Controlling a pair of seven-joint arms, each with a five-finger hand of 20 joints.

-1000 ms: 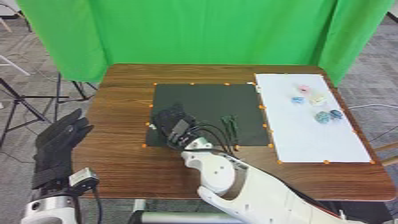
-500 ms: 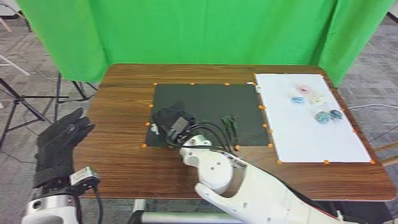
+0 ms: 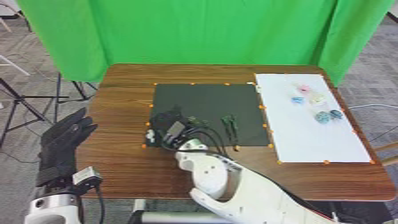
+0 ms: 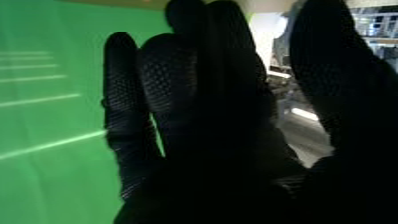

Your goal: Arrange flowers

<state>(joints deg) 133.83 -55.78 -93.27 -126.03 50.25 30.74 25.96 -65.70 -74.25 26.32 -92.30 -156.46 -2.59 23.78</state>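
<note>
The right hand (image 3: pixel 167 124) is over the near left part of the dark mat (image 3: pixel 206 97), its fingers straight and the thumb standing apart, with nothing seen between them. A small pale object (image 3: pixel 149 134), too small to identify, is just beside it at the mat's left edge. The green stems (image 3: pixel 231 129) lie to the hand's right, near the mat's right edge, their long axis running roughly from near to far. Taking them would call for a move rightward and a grasp across that length; the cables by the wrist could brush them. Farther right, on the white sheet (image 3: pixel 311 142), are the pink flower (image 3: pixel 305 89) and the bluish flowers (image 3: pixel 322 117). All these lie nearer the right hand than the left hand (image 3: pixel 64 142), which is by the wooden surface's (image 3: pixel 115 170) left edge, its fingers extended. Arranging seems at an early stage.
</note>
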